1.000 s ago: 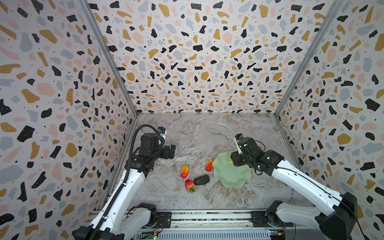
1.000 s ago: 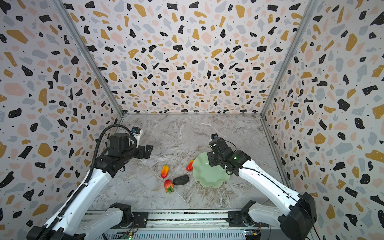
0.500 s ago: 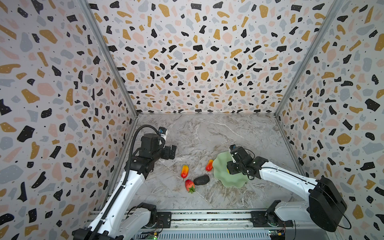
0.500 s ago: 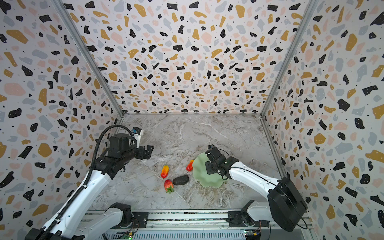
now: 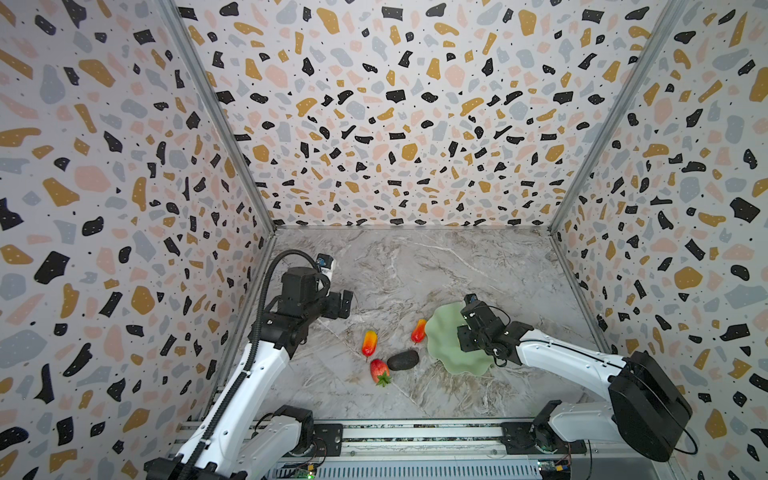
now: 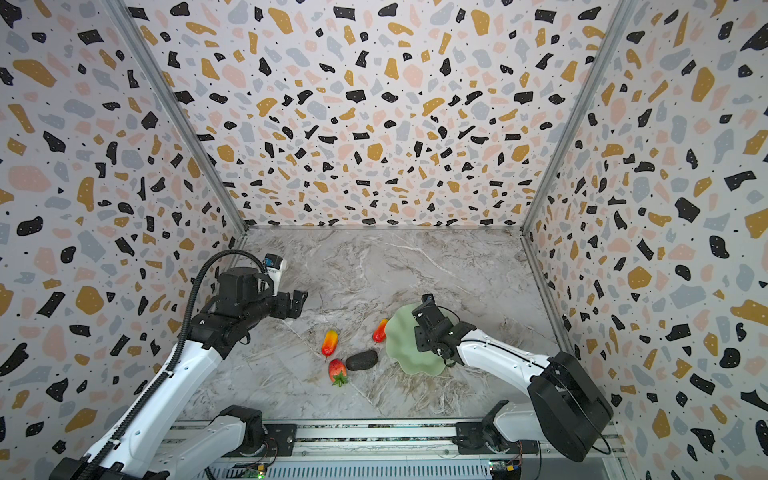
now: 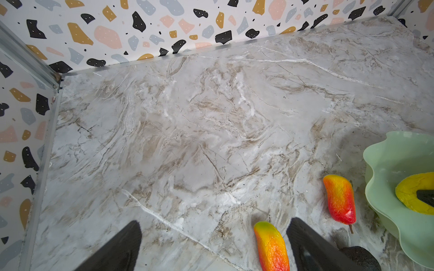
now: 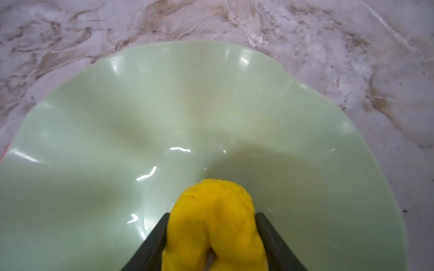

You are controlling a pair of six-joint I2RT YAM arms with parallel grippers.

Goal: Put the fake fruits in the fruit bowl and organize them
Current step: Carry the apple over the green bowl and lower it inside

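Low over the fruit bowl (image 8: 164, 105), the right jaws gripped the yellow fruit (image 8: 212, 223); the left jaws stood open.

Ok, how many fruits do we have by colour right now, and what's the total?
yellow round fruit: 1, held by the right gripper over the bowl
red-to-yellow elongated fruits: 2, on the table
red strawberry: 1, on the table
dark oval fruit: 1, on the table
Total: 5

Bright, even light — blurred wrist close-up
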